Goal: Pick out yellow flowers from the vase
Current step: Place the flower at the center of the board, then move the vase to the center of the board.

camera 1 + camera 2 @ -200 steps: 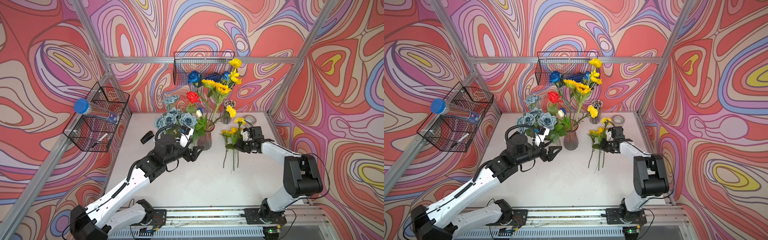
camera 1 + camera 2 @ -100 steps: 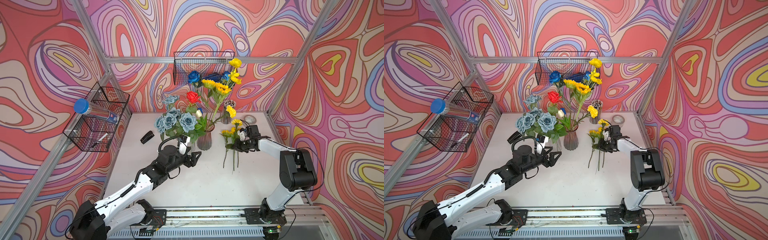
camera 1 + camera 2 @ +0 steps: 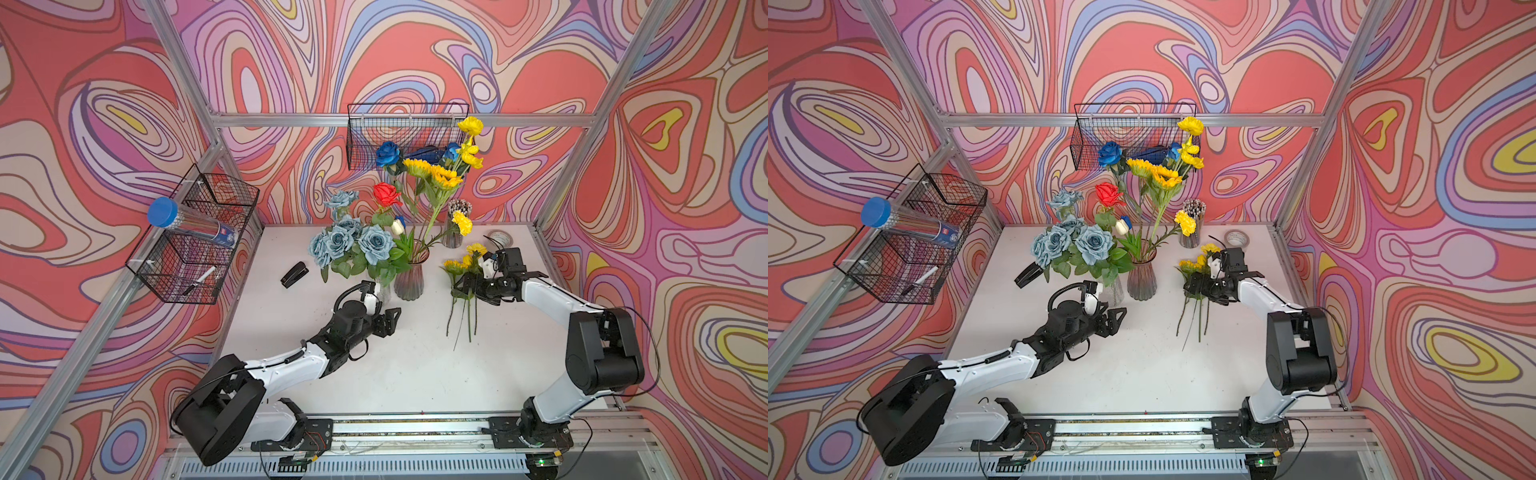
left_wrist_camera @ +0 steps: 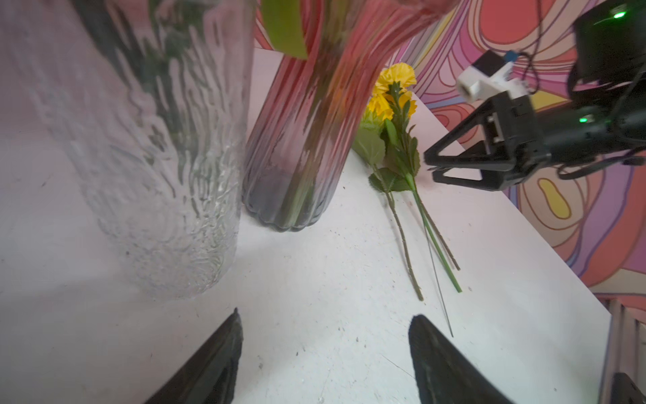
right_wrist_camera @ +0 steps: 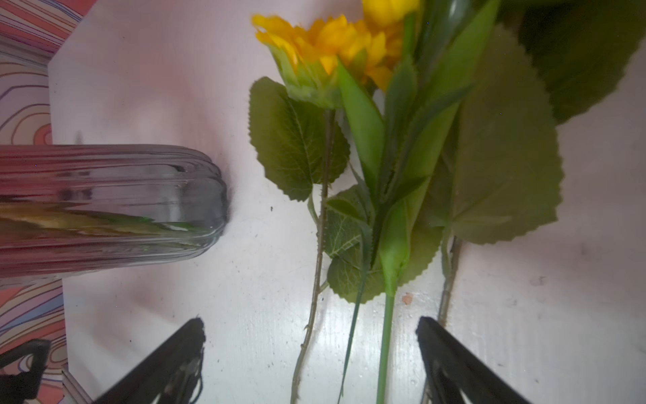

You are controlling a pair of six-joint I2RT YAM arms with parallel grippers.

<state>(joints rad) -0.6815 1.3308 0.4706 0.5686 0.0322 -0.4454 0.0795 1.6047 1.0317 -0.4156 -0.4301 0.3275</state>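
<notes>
The ribbed purple vase [image 3: 408,282] [image 3: 1142,283] stands mid-table. It holds yellow flowers [image 3: 437,175] [image 3: 1160,173] among blue and red roses and a white tulip. More yellow flowers [image 3: 462,266] [image 3: 1196,266] lie flat on the table to its right, stems toward the front. My right gripper [image 3: 464,286] [image 5: 309,320] hovers open just over those stems [image 5: 384,335]; it grips none of them. My left gripper [image 3: 391,321] [image 4: 325,314] is open and empty, low over the table in front of the vase [image 4: 297,147].
A clear glass vase [image 4: 150,157] of pale blue roses [image 3: 353,245] stands just left of the purple one, close to my left gripper. A stapler [image 3: 294,274], a pencil cup [image 3: 455,232] and a tape roll [image 3: 500,239] sit farther back. Wire baskets [image 3: 195,237] hang on the walls.
My right gripper has gone from shut to wide open over the pile of laid-down flowers. My left arm has drawn back a little and sunk lower in front of the vases.
</notes>
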